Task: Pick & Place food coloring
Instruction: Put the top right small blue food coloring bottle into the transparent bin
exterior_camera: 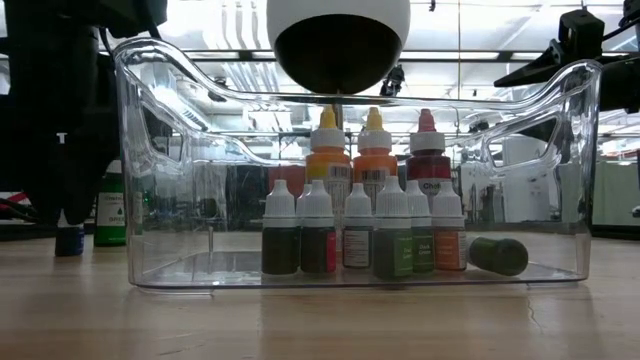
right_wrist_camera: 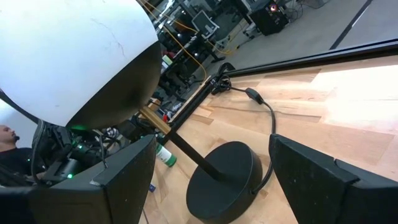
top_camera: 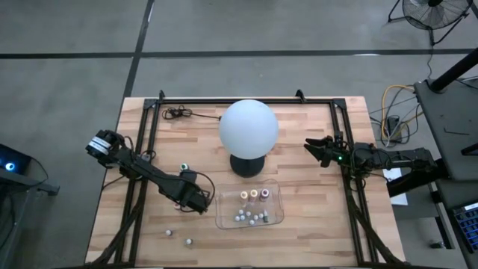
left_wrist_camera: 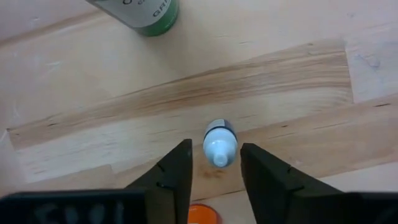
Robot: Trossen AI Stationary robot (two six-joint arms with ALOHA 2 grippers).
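The food coloring is split between two places. One small white-capped bottle (left_wrist_camera: 219, 142) stands upright on the worktop (top_camera: 314, 127) directly between the left gripper's (left_wrist_camera: 216, 165) fingers, which sit spread on either side of it without touching; this looks like the lineup for a grasp, the jaws left just wide enough to drop over the cap. A green-labelled bottle (left_wrist_camera: 142, 14) stands a little way beyond it, and two more loose bottles (top_camera: 169, 233) lie nearer the front edge of the worktop, left of the tray.

Most of the rest are already in the clear plastic tray (exterior_camera: 150, 170): three taller bottles at the back with yellow, orange and pink caps (exterior_camera: 374, 150), a row of white-capped ones (exterior_camera: 358, 228) standing in front, and one dark green bottle (exterior_camera: 498, 255) lying on its side at the end of that row. Judging by that, the tray is the drop-off and the sorting is well along.

Behind the tray stands the white globe lamp (top_camera: 249, 127) on its dark base. The right gripper (top_camera: 314, 149) waits beside the lamp, well apart from the tray, its jaws wide and holding nothing.
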